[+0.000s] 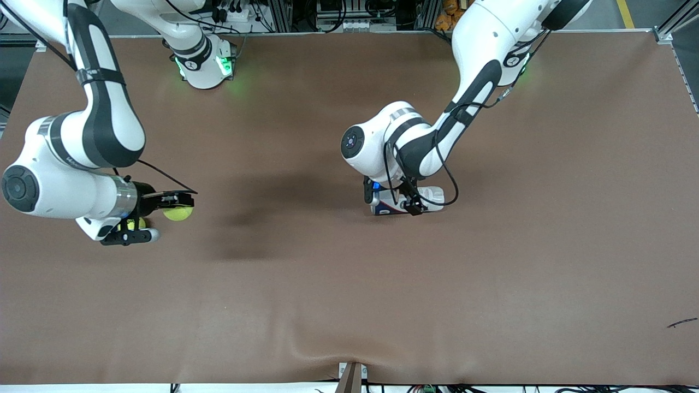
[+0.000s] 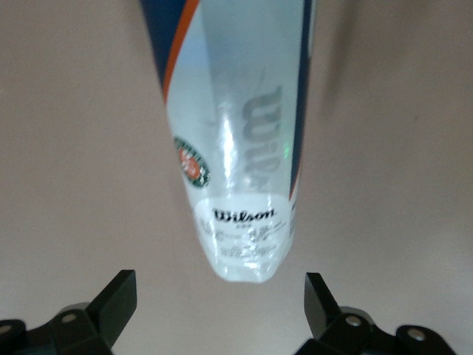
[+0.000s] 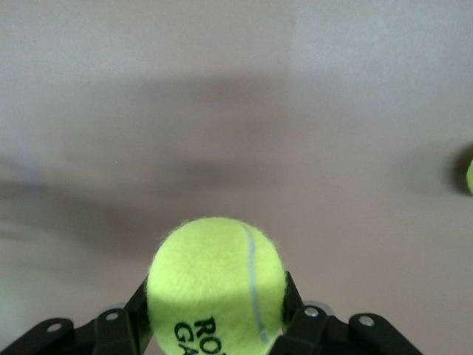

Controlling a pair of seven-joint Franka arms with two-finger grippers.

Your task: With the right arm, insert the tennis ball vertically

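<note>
Brown table (image 1: 349,305) fills the front view, rack clutter along the top edge. I see the right gripper (image 1: 177,203) at the right arm's end of the table, clamped on a tennis ball (image 1: 178,213), up off the surface. A second ball (image 1: 136,223) peeks out under the wrist. The left gripper (image 1: 407,202) sits mid-table over the clear Wilson can (image 1: 431,195), which lies there mostly hidden by the arm.

Left wrist view: both fingers (image 2: 118,299) spread wide, can (image 2: 236,148) between and ahead of them, nothing held. I can't tell if its mouth is open.

Right wrist view: ball (image 3: 216,285) pinched firmly between the pads (image 3: 137,314), bare table ahead, sliver of another ball (image 3: 469,176) at the frame edge.

My read: ball is picked, transport step next. The can isn't upright or gripped, so the left has to grab and stand it before I bring the ball over the mouth and drop straight down.
</note>
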